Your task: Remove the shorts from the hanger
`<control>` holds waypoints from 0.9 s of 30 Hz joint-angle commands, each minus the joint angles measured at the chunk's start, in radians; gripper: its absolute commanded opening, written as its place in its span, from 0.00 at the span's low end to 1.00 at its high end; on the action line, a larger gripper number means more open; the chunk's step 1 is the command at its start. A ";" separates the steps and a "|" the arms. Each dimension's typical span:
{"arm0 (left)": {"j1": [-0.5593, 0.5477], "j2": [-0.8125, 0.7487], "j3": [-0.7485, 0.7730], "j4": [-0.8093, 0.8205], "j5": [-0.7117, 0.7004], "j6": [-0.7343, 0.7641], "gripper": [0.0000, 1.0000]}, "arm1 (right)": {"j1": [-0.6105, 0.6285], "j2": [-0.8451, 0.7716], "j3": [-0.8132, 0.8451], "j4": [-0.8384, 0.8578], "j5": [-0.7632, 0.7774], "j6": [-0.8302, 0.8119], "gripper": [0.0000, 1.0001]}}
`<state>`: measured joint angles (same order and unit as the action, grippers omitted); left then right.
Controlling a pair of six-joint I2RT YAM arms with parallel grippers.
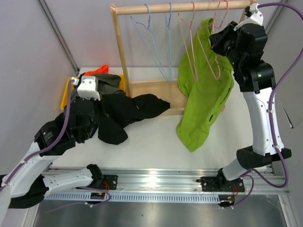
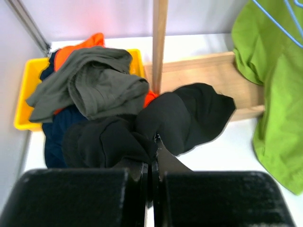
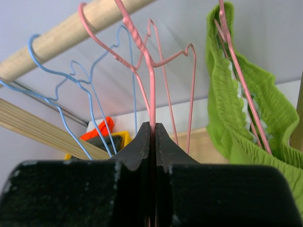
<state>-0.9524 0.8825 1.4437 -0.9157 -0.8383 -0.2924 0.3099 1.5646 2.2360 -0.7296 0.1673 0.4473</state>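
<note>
The lime green shorts (image 1: 203,90) hang from a pink hanger (image 1: 218,56) on the wooden rod, their lower end resting on the table; they also show in the right wrist view (image 3: 236,123). My right gripper (image 3: 152,126) is up by the rod (image 1: 218,39), shut on the wire of a pink hanger (image 3: 151,85) just left of the green waistband. My left gripper (image 2: 154,144) is raised at the left (image 1: 92,125), shut on a fold of the black shorts (image 2: 189,113), which hang from it. The olive-grey (image 2: 94,80), orange (image 2: 90,42) and navy (image 2: 54,137) shorts are piled in the bin.
A yellow bin (image 1: 65,97) stands at the back left against the wall. The wooden rack has an upright post (image 2: 159,42), a base board (image 1: 156,90) and a top rod (image 1: 180,6). Two empty blue hangers (image 1: 163,42) hang left of the pink ones.
</note>
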 commanded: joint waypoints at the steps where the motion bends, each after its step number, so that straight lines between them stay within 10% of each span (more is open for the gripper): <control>1: 0.072 0.000 0.075 0.112 0.048 0.085 0.00 | -0.008 0.006 0.042 0.104 -0.018 0.005 0.00; 7: 0.125 0.033 0.118 0.121 0.071 0.133 0.00 | -0.009 0.009 -0.018 0.154 -0.021 0.021 0.00; 27: 0.915 0.524 0.711 0.100 0.519 0.160 0.00 | -0.022 -0.060 -0.317 0.242 -0.092 0.068 0.02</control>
<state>-0.0910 1.3190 2.0121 -0.8585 -0.4042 -0.1307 0.2924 1.5723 1.9720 -0.4892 0.0967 0.4973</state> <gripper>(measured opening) 0.009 0.040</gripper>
